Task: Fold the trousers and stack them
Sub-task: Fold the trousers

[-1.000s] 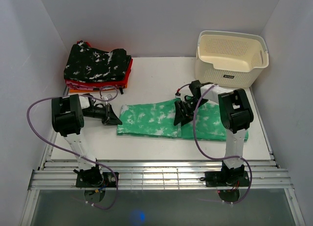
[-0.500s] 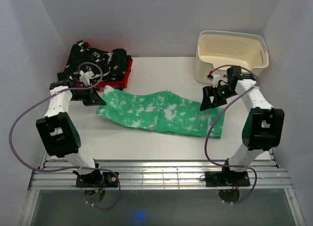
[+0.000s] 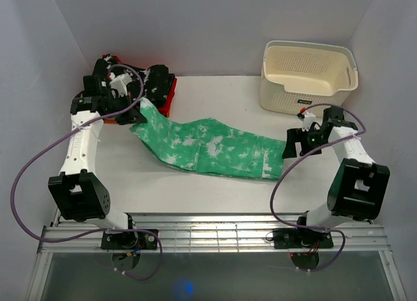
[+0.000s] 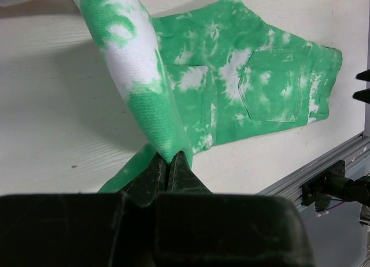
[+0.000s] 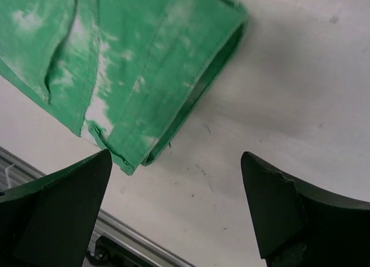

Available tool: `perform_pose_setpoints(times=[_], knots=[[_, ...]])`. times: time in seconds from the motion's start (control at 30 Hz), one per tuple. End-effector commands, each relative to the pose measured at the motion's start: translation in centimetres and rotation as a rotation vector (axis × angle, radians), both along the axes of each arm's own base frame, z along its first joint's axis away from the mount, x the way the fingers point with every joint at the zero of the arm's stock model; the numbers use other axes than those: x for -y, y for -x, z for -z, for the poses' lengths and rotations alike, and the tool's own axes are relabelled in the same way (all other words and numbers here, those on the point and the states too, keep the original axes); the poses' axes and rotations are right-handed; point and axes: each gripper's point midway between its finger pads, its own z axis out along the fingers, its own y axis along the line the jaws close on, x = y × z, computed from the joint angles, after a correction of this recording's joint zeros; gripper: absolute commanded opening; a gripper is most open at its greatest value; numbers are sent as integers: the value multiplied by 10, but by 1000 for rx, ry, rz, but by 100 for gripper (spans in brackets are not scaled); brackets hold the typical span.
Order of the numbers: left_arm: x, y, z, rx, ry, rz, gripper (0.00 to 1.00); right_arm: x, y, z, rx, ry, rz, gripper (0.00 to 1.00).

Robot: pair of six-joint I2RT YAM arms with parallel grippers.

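The green, white-blotched trousers (image 3: pixel 215 148) lie folded lengthwise across the table's middle. Their left end is lifted off the surface beside the stack of folded clothes (image 3: pixel 159 83). My left gripper (image 3: pixel 134 112) is shut on that raised end; in the left wrist view the fingers (image 4: pixel 182 169) pinch a fold of the green cloth (image 4: pixel 150 99). My right gripper (image 3: pixel 290 146) hovers just right of the trousers' right end, open. In the right wrist view nothing is between its fingertips (image 5: pixel 98 163), and the trousers' waistband (image 5: pixel 144 76) lies on the table beyond them.
A cream perforated basket (image 3: pixel 306 76) stands at the back right. The stack at the back left has a black speckled garment over red and orange ones (image 3: pixel 171 100). Walls close in on three sides. A metal rail (image 3: pixel 208 232) runs along the near edge.
The left gripper has carried the trousers' left end back and left, up toward the stack. The right gripper has opened, let go of the cloth and drawn off to the right.
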Motion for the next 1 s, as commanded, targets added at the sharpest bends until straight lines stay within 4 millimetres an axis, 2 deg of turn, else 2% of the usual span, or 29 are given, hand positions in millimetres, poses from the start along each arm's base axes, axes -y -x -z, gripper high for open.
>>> perform_pose_setpoints(times=[0.0,0.1,0.13,0.2,0.23,0.37,0.4,0.47,0.63,0.73,0.8,0.93,0.97], knots=[[24,-8,-39,114,-13,-34,0,-10,26,29,-156,-96,36,98],[61,-7,-38,115,-32,13,0,-14,24,48,-215,-139,67,96],[67,-7,-37,106,-28,17,0,-18,22,52,-231,-174,66,94],[85,-7,-38,94,0,31,0,-26,24,63,-293,-234,80,80],[92,-7,-40,94,12,40,0,-32,24,68,-314,-278,78,69],[129,-5,-49,88,71,82,0,-38,24,76,-335,-323,95,54],[145,-1,-50,89,80,117,0,-39,24,77,-333,-329,98,51],[161,0,-50,93,89,137,0,-42,24,78,-326,-342,95,38],[217,17,-31,4,137,215,0,-48,25,75,-329,-368,84,9],[244,26,-19,-3,109,253,0,-50,28,75,-331,-373,74,8],[262,31,-19,18,109,273,0,-52,31,76,-336,-384,76,8],[293,32,-17,41,120,298,0,-56,37,76,-349,-412,73,8],[300,29,-9,22,119,298,0,-57,38,76,-350,-416,73,8]])
